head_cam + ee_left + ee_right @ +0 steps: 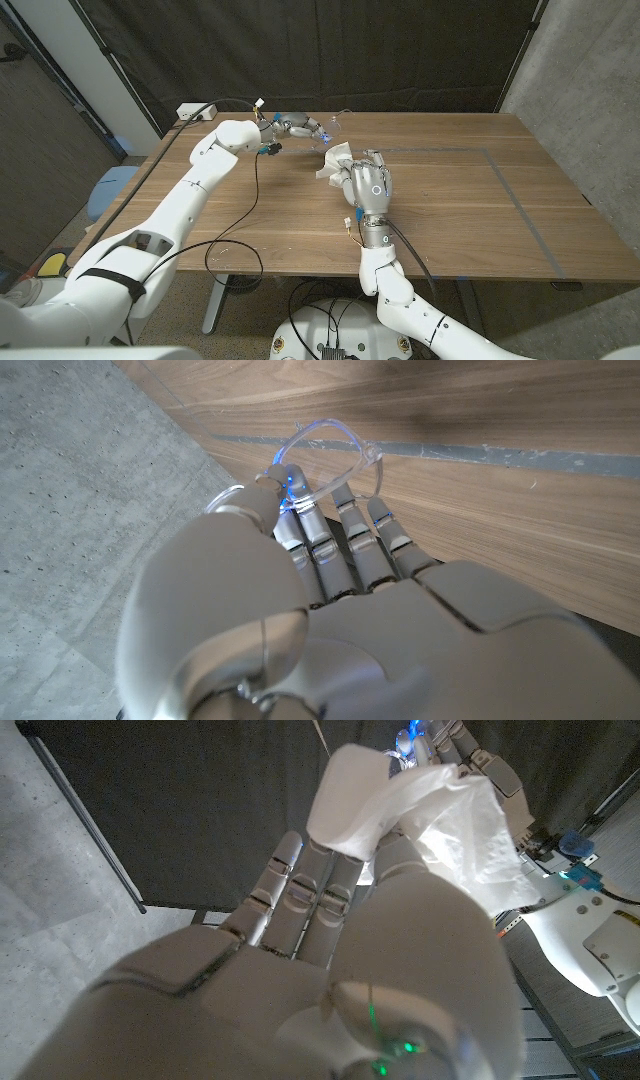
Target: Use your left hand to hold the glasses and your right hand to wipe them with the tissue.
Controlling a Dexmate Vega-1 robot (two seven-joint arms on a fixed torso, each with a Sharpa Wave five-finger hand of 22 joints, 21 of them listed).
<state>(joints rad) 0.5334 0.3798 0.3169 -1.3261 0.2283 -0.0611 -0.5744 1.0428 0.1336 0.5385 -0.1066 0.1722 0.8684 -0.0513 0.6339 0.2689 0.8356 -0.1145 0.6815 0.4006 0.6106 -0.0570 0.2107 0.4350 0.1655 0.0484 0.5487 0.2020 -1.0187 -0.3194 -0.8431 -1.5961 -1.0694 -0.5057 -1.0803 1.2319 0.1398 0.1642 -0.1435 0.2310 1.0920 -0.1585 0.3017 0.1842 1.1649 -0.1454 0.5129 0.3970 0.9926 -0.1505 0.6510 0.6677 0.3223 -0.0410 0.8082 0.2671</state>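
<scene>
My left hand (296, 127) reaches over the far side of the table and holds clear-framed glasses (330, 128) at its fingertips. In the left wrist view the glasses (335, 445) show as a transparent lens loop just beyond my left hand (330, 600), lit by a blue light. My right hand (364, 181) is raised near the table's middle and grips a white crumpled tissue (333, 163), close below the glasses. In the right wrist view the tissue (440, 810) bunches over the fingers of my right hand (330, 950), with the left hand's fingers (490, 770) just behind it.
A wooden table (450, 200) bears a grey tape rectangle (515, 195) on its right half. A white power strip (193, 112) and black cables (240, 215) lie along the far left. Dark curtains hang behind.
</scene>
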